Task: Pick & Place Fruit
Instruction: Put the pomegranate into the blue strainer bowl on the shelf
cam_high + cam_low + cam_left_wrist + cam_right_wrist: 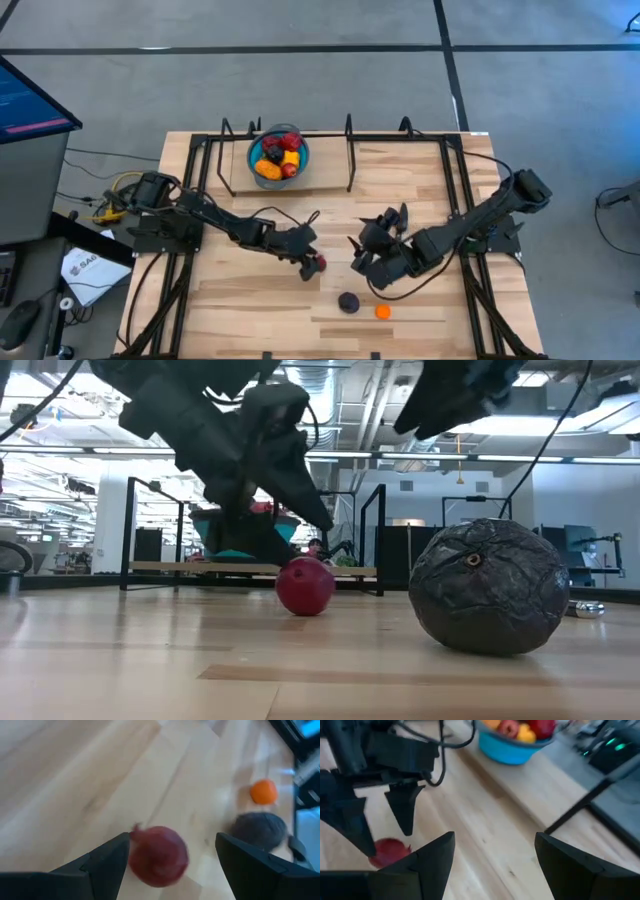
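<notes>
A red fruit [318, 264] [159, 855] rests on the wooden table near its middle. My left gripper [310, 256] [173, 836] hangs over it, open, with one finger on each side of the fruit. My right gripper [363, 256] [495, 836] is open and hovers just right of it, touching nothing. A dark purple fruit [347, 301] [490, 588] and a small orange fruit [382, 311] [263, 791] lie closer to the near edge. Several red, yellow and orange fruits fill the blue bowl [256, 160] [507, 751] at the far side. My left gripper comes down on a slant over the red fruit, which sits on the table between the open fingers. One finger [112, 857] stands right against the fruit's side [137, 857]. I cannot tell whether it touches.
A black metal frame [349, 150] runs along the table's far edge and sides, around the bowl. Bare wood lies between the two arms and the bowl. A monitor [30, 105] and cables sit off the table's left side.
</notes>
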Tool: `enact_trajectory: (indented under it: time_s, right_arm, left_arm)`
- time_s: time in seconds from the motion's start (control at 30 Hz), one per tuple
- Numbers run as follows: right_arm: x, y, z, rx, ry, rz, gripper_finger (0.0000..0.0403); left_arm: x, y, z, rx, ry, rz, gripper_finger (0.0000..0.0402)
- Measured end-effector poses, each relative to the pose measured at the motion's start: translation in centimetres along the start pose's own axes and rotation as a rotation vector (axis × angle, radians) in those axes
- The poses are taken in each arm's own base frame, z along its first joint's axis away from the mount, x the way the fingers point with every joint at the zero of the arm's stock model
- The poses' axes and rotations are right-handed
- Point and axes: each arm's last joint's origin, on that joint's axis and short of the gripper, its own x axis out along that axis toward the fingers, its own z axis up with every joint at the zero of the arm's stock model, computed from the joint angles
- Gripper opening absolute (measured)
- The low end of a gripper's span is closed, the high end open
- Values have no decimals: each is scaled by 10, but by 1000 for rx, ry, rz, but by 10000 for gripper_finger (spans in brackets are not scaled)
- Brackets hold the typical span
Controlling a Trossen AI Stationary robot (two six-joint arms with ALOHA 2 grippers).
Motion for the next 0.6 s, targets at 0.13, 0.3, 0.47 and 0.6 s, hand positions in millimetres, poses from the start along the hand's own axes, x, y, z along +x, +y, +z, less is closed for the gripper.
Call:
enact_trajectory:
  time_s: [0.13,0.3,0.47,0.6]
  right_arm:
    - [-18,5,-10,2,-73,-46,269]
    - [-36,8,-28,21,-130,-54,269]
    - [-42,7,-59,78,-173,-49,269]
    - [-44,4,-80,148,-176,-27,269]
  left_arm:
    - [3,5,2,-76,-23,42,290]
    - [10,8,-5,-78,-2,59,290]
    - [17,5,-10,71,16,58,290]
    - [25,3,-10,232,21,59,290]
